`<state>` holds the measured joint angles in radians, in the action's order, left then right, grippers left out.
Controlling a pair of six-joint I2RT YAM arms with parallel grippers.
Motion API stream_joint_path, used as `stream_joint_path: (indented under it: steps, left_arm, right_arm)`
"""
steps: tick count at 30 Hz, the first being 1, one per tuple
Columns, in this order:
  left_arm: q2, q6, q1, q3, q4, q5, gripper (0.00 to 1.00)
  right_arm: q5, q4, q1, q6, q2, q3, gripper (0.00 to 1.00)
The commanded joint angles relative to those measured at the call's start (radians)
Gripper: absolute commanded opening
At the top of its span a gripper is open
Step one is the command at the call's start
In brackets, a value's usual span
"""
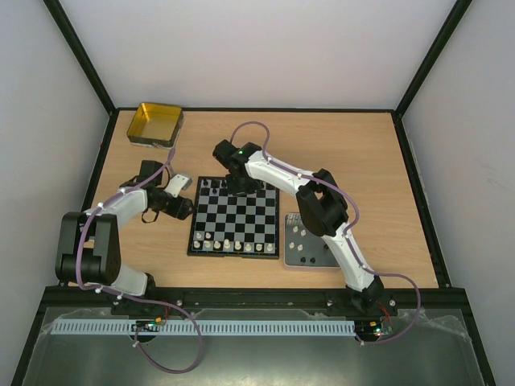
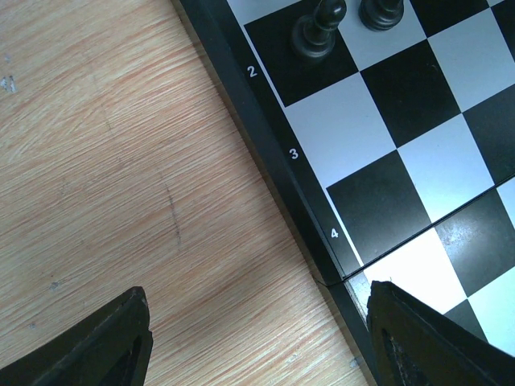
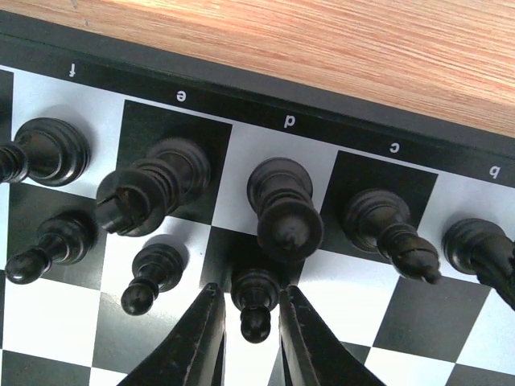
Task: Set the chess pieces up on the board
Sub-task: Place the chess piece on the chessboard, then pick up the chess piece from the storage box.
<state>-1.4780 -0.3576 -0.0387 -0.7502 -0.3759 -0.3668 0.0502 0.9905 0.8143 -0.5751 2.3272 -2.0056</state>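
Flanking 1 black pawn [image 3: 256, 320]: right pincer [image 3: 249, 289]

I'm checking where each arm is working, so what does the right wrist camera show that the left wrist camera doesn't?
Only right wrist: the board at its lettered edge, f to b, a row of black back-row pieces, and a black pawn between the right tool fingers. Only left wrist: bare table beside the board's numbered side, under the wide-open left tool. Both: the board and black pieces.
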Motion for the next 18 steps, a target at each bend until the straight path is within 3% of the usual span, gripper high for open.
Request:
stream_joint_path:
  steps: [1,11,18]
  left_arm:
    - [0.011,-0.002,0.007,0.019,-0.004,-0.013,0.73]
    - [0.012,-0.004,0.008,0.019,-0.007,-0.016,0.73]
    - [0.014,-0.004,0.008,0.019,-0.008,-0.017,0.73]
  right_arm:
    - [-0.013,0.033,0.005,0.000,-0.024,-0.026,0.19]
    - [-0.014,0.035,0.006,-0.010,-0.109,0.004,0.26]
    - [-0.001,0.004,0.006,-0.035,-0.262,0.134,0.26]
